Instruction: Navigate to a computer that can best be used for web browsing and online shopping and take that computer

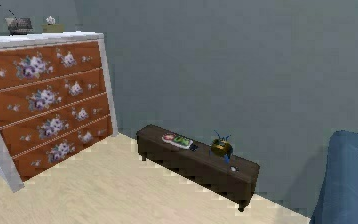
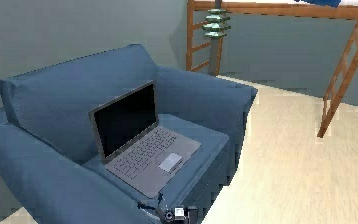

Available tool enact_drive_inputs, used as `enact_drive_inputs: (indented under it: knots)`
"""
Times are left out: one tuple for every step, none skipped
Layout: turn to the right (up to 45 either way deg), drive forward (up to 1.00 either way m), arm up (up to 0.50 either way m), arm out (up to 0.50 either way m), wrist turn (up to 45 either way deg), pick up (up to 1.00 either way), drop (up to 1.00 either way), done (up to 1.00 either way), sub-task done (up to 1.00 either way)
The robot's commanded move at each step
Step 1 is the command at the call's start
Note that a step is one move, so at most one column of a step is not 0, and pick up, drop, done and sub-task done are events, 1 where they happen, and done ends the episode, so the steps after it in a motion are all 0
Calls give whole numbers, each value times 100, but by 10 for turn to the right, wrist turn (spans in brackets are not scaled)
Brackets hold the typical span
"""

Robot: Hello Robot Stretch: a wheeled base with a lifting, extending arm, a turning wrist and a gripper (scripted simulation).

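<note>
Evidently the navigation part is done: laptop [image 2: 145, 138] sits lid-up on the seat cushion of the blue armchair [image 2: 47, 100], mid arm side view. The take is not yet done, as the laptop rests on the cushion. Gripper [image 2: 159, 208] at 6 o'clock, near the laptop's front corner. Cannot tell finger spacing, contact, or whether it holds anything.

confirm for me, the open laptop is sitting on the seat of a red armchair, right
Not quite: the armchair is blue, not red, as the arm side view shows. The rest holds: the open laptop sits on its seat.
</note>
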Motion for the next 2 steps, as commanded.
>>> enact_drive_inputs:
  knots:
    - [0,0,10,0,0,0,0,0,0]
    - [0,0,0,0,0,0,0,100,0]
